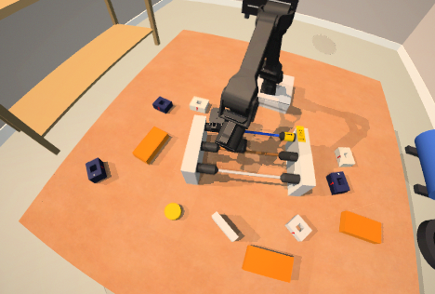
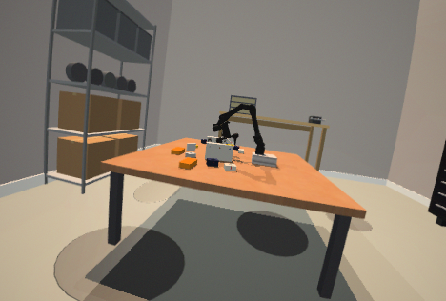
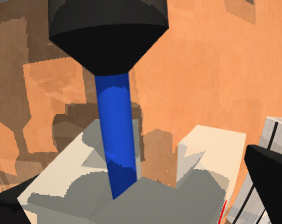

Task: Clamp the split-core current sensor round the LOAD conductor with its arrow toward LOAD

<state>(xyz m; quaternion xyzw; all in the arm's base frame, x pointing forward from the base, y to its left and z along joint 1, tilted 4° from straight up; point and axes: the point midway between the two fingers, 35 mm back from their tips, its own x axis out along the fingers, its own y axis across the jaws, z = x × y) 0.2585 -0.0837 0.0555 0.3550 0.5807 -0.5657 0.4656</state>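
Observation:
A rack with two white end blocks (image 1: 193, 149) holds three conductors: blue (image 1: 262, 132), brown and white. A yellow LOAD marker (image 1: 300, 134) stands at the blue conductor's right end. My gripper (image 1: 229, 137) hangs over the left end of the blue conductor, and the arm hides the sensor in this view. In the wrist view the blue conductor (image 3: 119, 136) runs from a black end cap (image 3: 108, 16) into a white sensor (image 3: 158, 219) with a red mark on its side. My gripper (image 3: 169, 159) is open, with one finger on each side of the sensor. I cannot tell whether the sensor is latched.
Loose white blocks (image 1: 199, 103) (image 1: 344, 156) (image 1: 298, 227), navy blocks (image 1: 163, 103) (image 1: 96, 169) (image 1: 338, 182), orange blocks (image 1: 151, 144) (image 1: 361, 227) (image 1: 268, 262), a white bar (image 1: 225, 226) and a yellow disc (image 1: 173, 210) lie around the rack. The arm base (image 1: 276, 92) stands behind it.

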